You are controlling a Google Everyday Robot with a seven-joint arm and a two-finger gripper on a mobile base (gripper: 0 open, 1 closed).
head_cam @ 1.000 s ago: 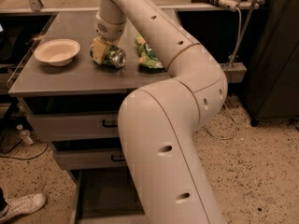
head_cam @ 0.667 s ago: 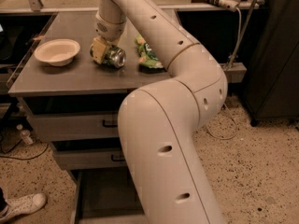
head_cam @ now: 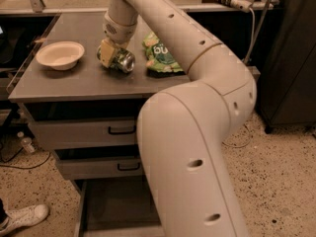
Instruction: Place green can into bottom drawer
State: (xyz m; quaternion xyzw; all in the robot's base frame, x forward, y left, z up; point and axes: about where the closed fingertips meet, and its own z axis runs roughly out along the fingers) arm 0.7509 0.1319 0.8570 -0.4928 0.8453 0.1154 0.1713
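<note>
While the green can [head_cam: 122, 62] lies on its side on the bench [head_cam: 74, 85], its silver end turned toward the front-right, the robot's hand [head_cam: 109, 52] sits directly over the can's rear-left end, touching it. The hand has closed on the can. Well below, the bottom drawer [head_cam: 116, 206] stands pulled out.

Cream-white arm [head_cam: 197, 147], dark round holes, brown joint seam; yellowish jaws at tip
</note>
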